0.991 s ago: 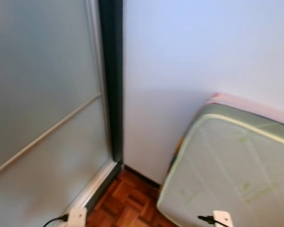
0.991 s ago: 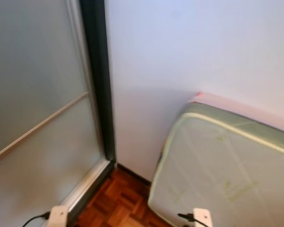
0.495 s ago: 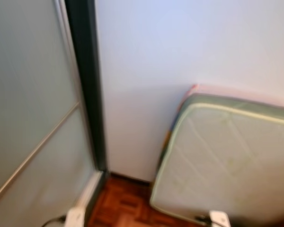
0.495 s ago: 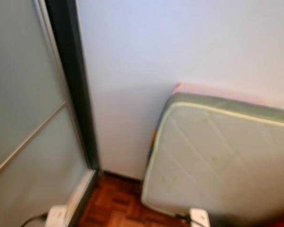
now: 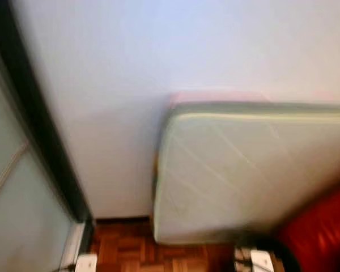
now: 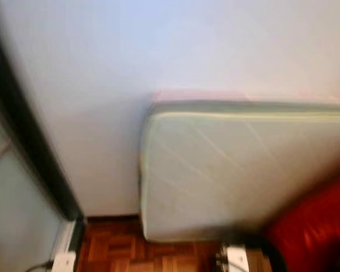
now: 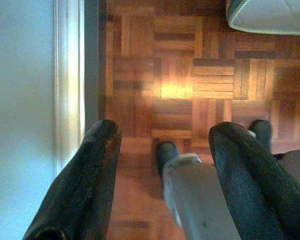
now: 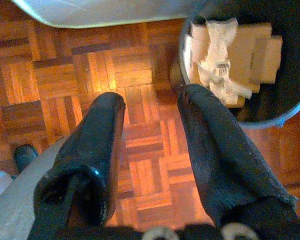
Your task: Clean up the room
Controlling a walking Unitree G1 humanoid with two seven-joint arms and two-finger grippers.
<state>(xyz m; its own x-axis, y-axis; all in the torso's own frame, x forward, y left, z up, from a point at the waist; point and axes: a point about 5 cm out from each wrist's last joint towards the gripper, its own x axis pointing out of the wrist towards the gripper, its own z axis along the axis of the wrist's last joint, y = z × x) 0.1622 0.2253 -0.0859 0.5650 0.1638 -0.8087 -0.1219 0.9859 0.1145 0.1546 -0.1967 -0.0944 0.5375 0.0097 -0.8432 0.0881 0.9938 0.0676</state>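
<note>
Swinging right, the head camera now catches a red object (image 5: 323,232) at 4 o'clock beside the mattress (image 5: 249,170). Right gripper (image 8: 150,150), fingers apart and empty, hangs nearer the bin (image 8: 250,117) at its 1 o'clock. Left gripper (image 7: 162,165) is likewise spread and empty.

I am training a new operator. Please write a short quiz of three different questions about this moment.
1. True or false: the mattress leans against the wall.
2. What lies in the bin? A) crumpled paper and cardboard B) shoes C) bottles
3. Fill in: both the left gripper and the right gripper hang over the ____ floor.

Key: 1 true; 2 A; 3 parquet.
</note>
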